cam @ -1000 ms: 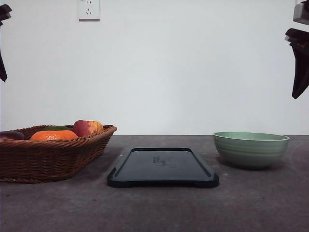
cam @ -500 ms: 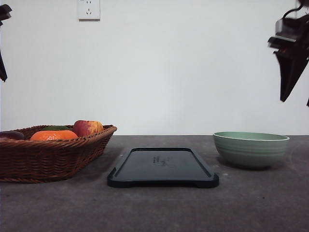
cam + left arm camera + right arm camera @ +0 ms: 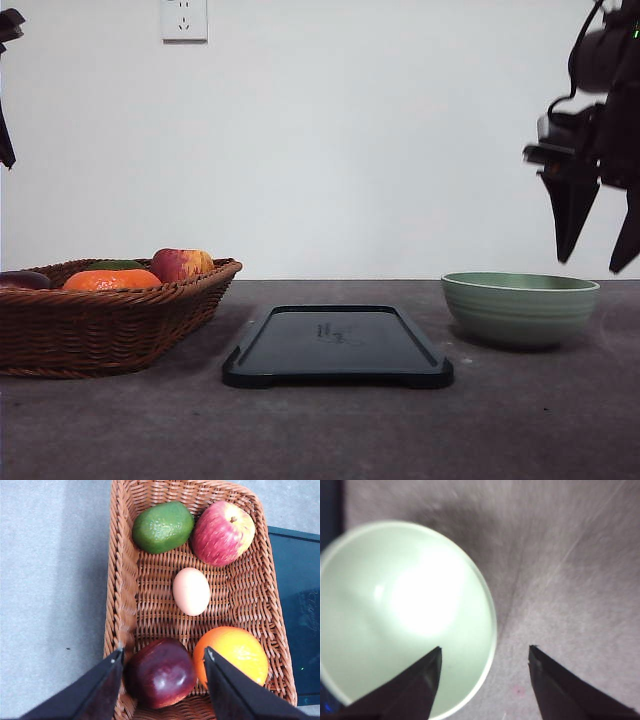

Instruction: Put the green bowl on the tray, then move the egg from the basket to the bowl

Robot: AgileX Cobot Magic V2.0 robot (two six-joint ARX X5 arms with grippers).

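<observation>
Right gripper: the right gripper (image 3: 598, 255) hangs above the green bowl (image 3: 520, 308), over its right-hand rim, jaws spread wide and holding nothing; in the right wrist view one finger (image 3: 417, 690) sits over the bowl's hollow and the other over bare surface, so the rim lies between them.
Key relation: the bowl is directly below this gripper, and the right arm is plainly the nearer one; a straight descent would likely straddle the wall.
Green bowl: one, upright, empty, standing on the grey surface (image 3: 320, 430) to the right of the tray (image 3: 338, 345), apart from it.
Tray: one, dark, bare, lying between bowl and basket.
Left gripper: the left gripper (image 3: 162, 675) hovers over the basket (image 3: 119, 595), jaws wide apart, empty.
Egg: one egg (image 3: 191, 591), pale in the left wrist view, lying mid-basket, long axis running lengthwise along the basket.
Basket contents, counted: one egg, one red-yellow apple (image 3: 222, 532), one green avocado-like fruit (image 3: 162, 527), one dark red fruit (image 3: 160, 672), one orange (image 3: 231, 654).
Stage: by appearances, the bowl is not yet grasped.
</observation>
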